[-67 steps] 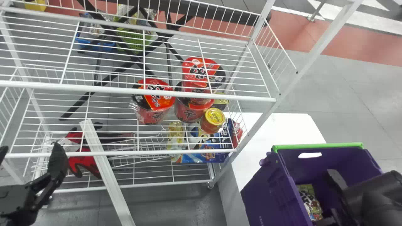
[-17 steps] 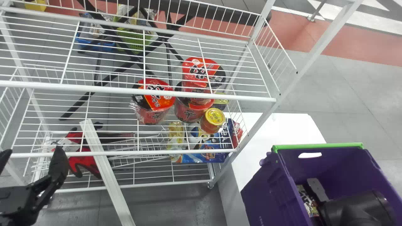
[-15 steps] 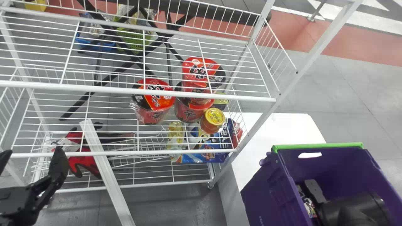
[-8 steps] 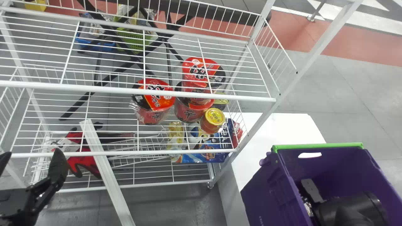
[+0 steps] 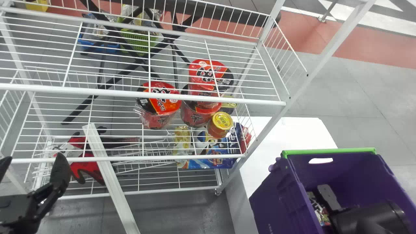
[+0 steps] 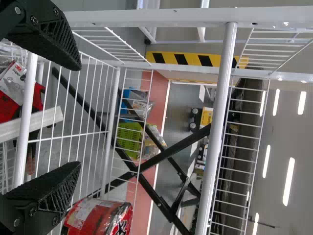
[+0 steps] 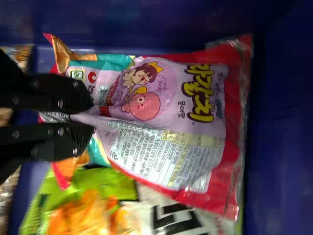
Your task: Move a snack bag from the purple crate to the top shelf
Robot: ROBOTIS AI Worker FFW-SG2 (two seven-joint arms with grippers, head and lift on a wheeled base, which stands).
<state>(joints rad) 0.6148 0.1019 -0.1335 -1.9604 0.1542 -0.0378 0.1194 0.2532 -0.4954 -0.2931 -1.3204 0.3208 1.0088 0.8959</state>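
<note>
Open-topped purple crate (image 5: 276, 198), white rack post (image 5: 325, 55) to its left

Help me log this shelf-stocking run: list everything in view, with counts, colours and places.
Wire rack: 1, white, left to centre.
Round plastic-wrapped tubs: 3, red and black, below the top shelf.
Small round container: 1, yellow lid, beside tubs.
Glossy packages: at least 2, blue and yellow, lower rack.
Fabric-like gloves: count unclear, red and black, lower left.
Flat plank: 1, white, rack's front left.
Plastic baskets: 2, green and blue, behind rack.
Crossed-leg frame: 1, black, behind rack.
Table: 1, white, right of rack.
Rectangular plastic crate: 1, purple, green rim, right.
Glossy snack bag: 1, purple and red, in crate, pinched.
Other bags: at least 2, green and brownish, in crate.
End effectors: 2, black; left at rack, right in crate.
</note>
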